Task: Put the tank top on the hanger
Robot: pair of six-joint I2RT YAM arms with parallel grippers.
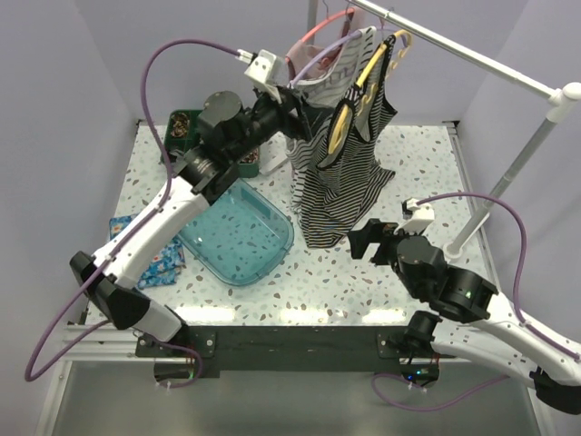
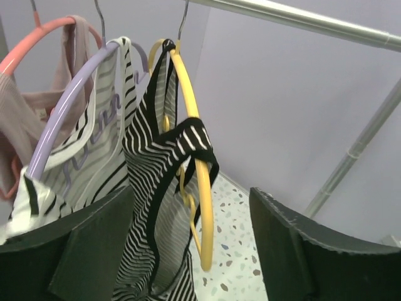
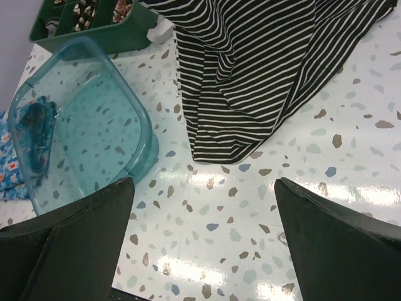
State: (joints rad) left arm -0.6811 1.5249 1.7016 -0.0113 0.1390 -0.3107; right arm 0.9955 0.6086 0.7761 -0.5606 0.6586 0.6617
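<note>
Two arms at a speckled table [image 1: 427,182], described from the near edge to the far rail.

Near right: the right gripper [image 3: 202,188] hovers well above the tabletop with its jaws spread wide and nothing between them. Just beyond it, the hem of the tank top [image 1: 331,191] lies bunched on the table.

Near left: a clear blue tub [image 3: 149,150] sits on the table, left of the hem. A flower-print cloth [image 1: 163,263] lies at its left side. A green tray [image 3: 94,34] with compartments stands beyond the tub (its contents are too small to make out).

Far centre: the left gripper [image 2: 191,194] is raised to the height of the hanging clothes. Its jaws are spread on either side of the tank top and the hanger [image 2: 202,207]. Whether the left finger touches the fabric cannot be told.

The tank top hangs from the yellow hanger, one strap looped over the hanger's arm, and drapes down to the table. The hanger's hook sits on the metal rail [image 1: 454,50].

To the left on the same rail hang a lilac hanger [image 2: 69,106] carrying a white striped top [image 2: 94,150] and a pink hanger [image 2: 31,47].
</note>
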